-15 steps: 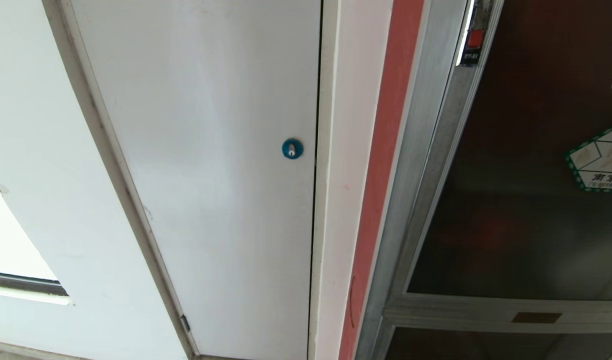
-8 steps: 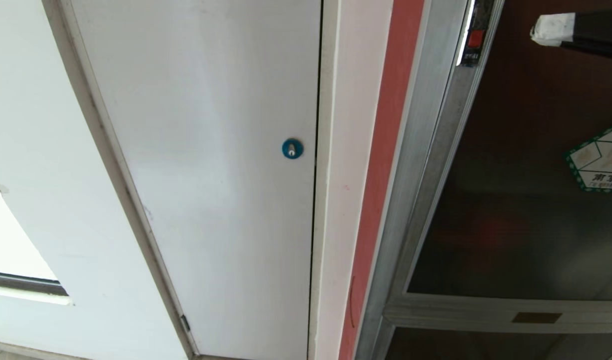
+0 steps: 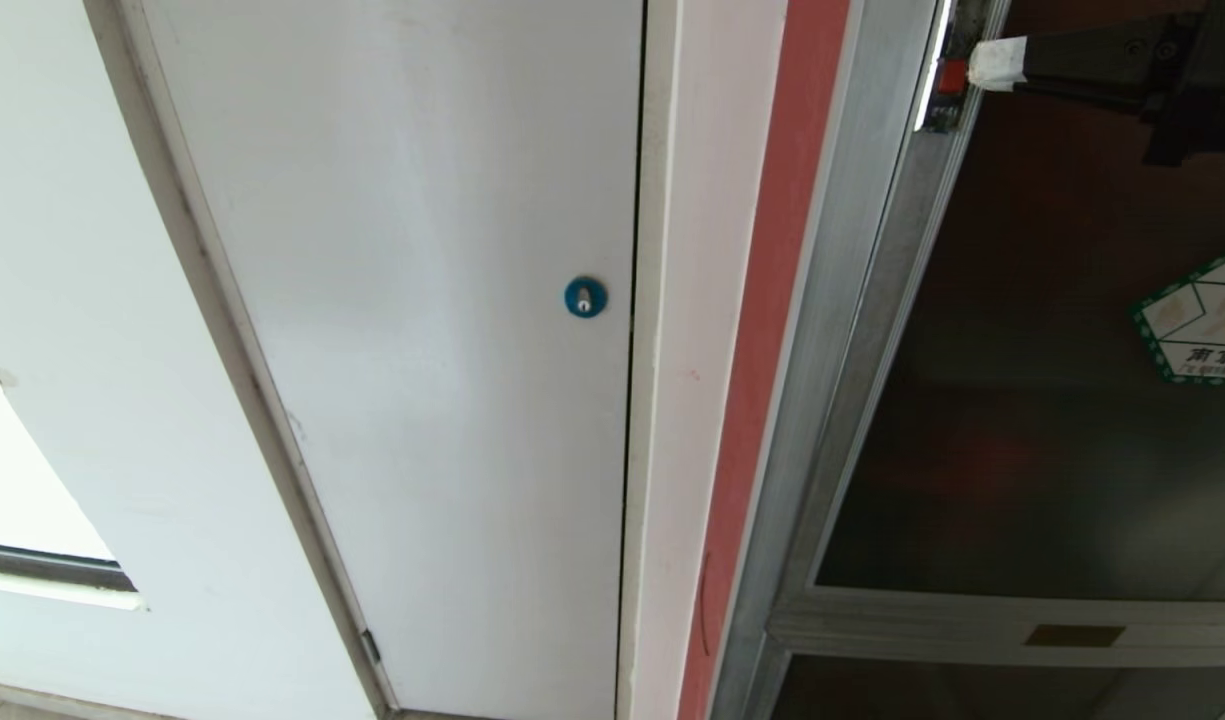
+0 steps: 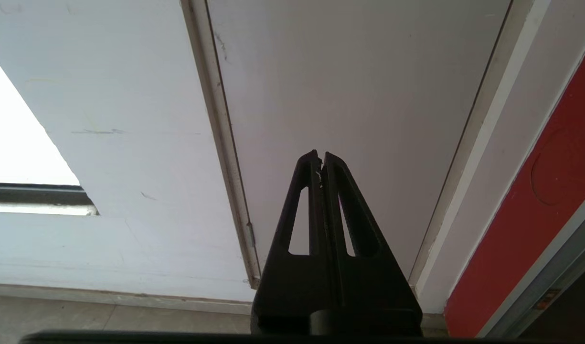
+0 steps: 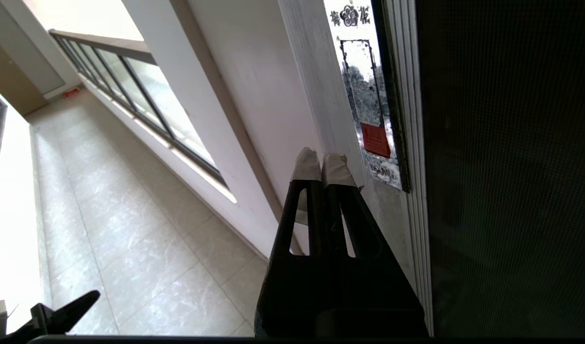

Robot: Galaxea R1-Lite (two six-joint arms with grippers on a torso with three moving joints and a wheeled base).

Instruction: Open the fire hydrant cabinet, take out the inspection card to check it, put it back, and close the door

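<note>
1. The fire hydrant cabinet (image 3: 822,400) is being framed in brushed, silvery metal.
2. The door (image 3: 1022,450) is being shown as dark glass — glossy, tinted.
3. The white door (image 3: 422,350) is being seen as smooth and matt, its lock (image 3: 585,297) glossy blue.

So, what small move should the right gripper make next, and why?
Probably a short push onto the small red latch. The right gripper, shut, has its taped tips right beside that latch on the door, which looks closed, so releasing it seems the first step.
</note>
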